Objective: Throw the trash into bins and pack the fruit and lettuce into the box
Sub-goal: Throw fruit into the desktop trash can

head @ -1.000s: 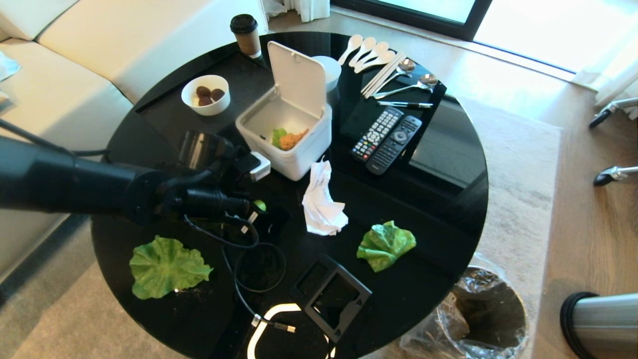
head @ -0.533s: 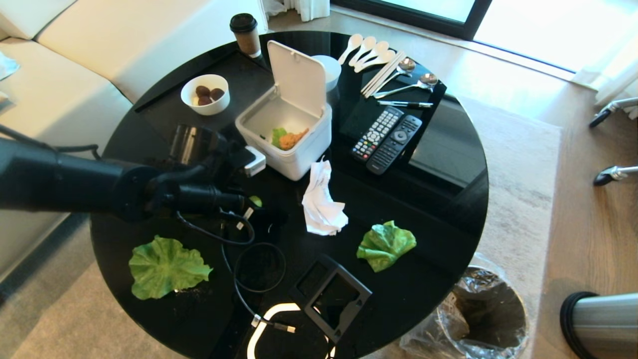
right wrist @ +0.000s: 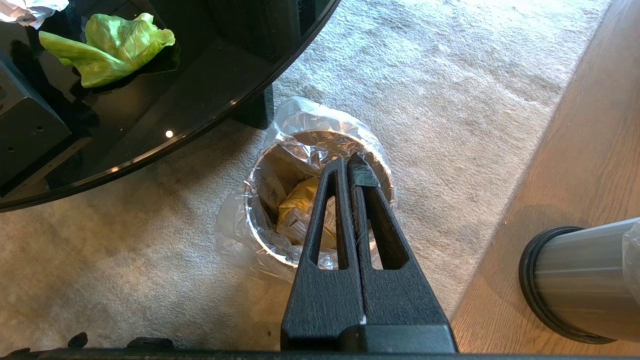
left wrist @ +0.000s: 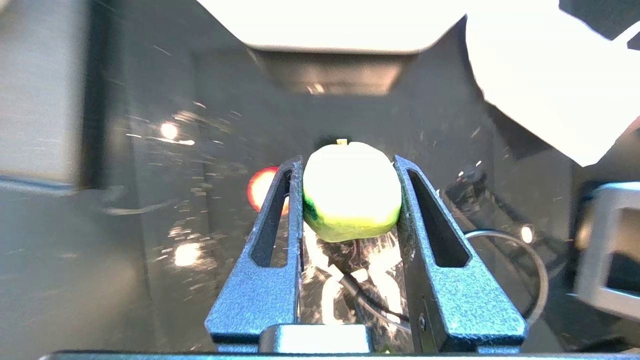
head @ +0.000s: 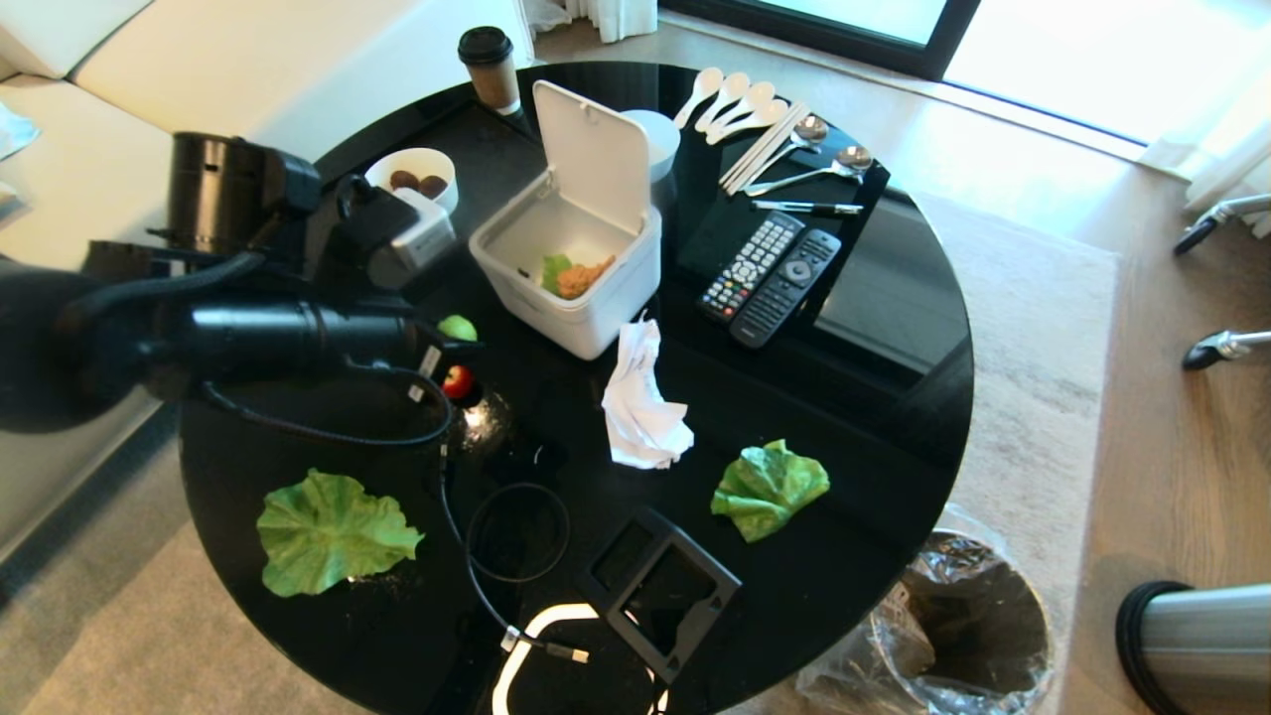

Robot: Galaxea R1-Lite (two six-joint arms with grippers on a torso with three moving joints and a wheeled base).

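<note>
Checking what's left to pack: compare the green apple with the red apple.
The green apple is clamped in the left tool, lifted off the table; the red apple sits free on the table. The green one appears slightly larger. Both are small, and neither is in the box yet.

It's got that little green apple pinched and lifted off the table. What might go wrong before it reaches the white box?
The left tool grips the green apple only near its fingertips, so it might slip and roll on the glossy table. The red apple lies just below and could get knocked. The box has its lid upright, leaving a wide opening.
</note>
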